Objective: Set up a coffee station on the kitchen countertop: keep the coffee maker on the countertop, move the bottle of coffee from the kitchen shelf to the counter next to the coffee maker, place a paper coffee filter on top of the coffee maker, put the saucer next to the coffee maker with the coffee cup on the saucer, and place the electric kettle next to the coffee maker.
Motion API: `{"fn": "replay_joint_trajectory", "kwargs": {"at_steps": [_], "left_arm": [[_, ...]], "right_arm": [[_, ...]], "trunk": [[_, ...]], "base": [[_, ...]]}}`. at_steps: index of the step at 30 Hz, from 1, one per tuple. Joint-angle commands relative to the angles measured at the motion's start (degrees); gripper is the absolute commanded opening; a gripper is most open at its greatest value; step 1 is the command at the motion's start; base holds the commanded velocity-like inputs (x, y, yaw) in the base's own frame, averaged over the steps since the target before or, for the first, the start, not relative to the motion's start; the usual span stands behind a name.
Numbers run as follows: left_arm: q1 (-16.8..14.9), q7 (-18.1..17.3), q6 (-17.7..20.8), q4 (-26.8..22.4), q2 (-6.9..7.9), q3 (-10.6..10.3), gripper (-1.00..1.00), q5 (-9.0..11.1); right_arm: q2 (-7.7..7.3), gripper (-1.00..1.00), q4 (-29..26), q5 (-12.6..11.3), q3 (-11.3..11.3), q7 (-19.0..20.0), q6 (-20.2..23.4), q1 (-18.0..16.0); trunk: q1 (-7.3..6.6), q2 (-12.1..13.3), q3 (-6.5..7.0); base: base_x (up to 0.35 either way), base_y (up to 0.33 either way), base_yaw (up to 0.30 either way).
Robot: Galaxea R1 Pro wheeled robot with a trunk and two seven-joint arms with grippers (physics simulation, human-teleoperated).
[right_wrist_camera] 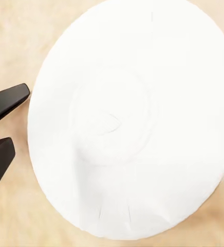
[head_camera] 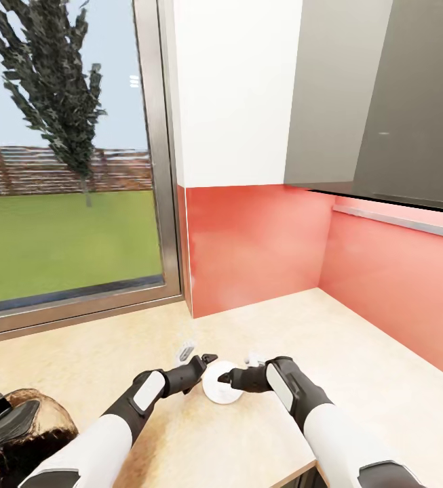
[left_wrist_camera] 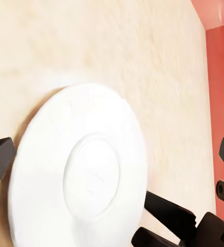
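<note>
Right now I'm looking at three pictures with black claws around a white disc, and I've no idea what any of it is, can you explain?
This is a simulated two-armed robot in a kitchen. The wide picture comes from a camera on its head, looking down over both arms at a light-wood countertop beside a window and red wall. The other two come from cameras on each wrist, looking along the fingers. The white disc is a saucer lying flat on the countertop. The left tool and right tool both sit open at its rim, fingers spread on either side. Nothing is lifted, and the saucer has no cup on it.
</note>
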Motion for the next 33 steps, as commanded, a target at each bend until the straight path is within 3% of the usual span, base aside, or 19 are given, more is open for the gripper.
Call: {"fn": "replay_joint_trajectory", "kwargs": {"at_steps": [1,15,22,33], "left_arm": [[0.0,0.03,0.43,0.03,-0.04,0.34,1.0,0.17],[0.07,4.91,0.35,-0.33,0.03,0.34,1.0,0.16],[0.07,5.26,0.34,-0.34,-0.04,0.34,1.0,0.34],[0.07,5.38,0.08,-0.15,-0.03,0.34,1.0,2.46]], "right_arm": [[0.01,1.0,0.86,-0.55,0.2,-0.01,0.38,0.03],[-0.02,1.0,0.86,-0.55,0.11,-0.01,0.38,0.03],[0.02,1.0,0.86,-0.55,0.11,-0.01,0.38,0.03],[0.1,1.0,1.01,-0.55,0.18,-0.01,0.38,0.03]], "trunk": [[0.03,-0.01,-0.04],[0.03,-0.01,-0.04],[0.03,-0.01,-0.04],[0.03,-0.01,-0.04]], "base": [[0.0,0.0,0.0],[0.0,0.0,0.0],[0.0,0.0,0.0],[0.0,0.0,0.0]]}}
